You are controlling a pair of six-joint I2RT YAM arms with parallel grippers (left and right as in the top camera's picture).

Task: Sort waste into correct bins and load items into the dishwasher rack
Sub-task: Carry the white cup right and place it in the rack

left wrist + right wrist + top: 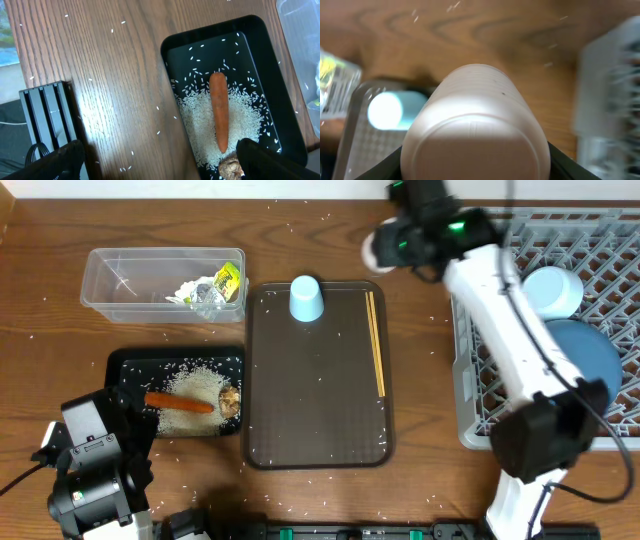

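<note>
Right fingers [562, 164] seemingly pinching white cup [475, 115], left fingers [272, 159] spread near black tray [210, 31]

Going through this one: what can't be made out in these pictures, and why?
- Overhead: the plate is partly covered by the right arm.
- Right wrist: the white cup fills the blurred view, hiding what is beneath it.
- Left wrist: the food lump is cut off by the bottom edge and a finger.
- Overhead: the scraps in the tub are too small to tell apart.
</note>
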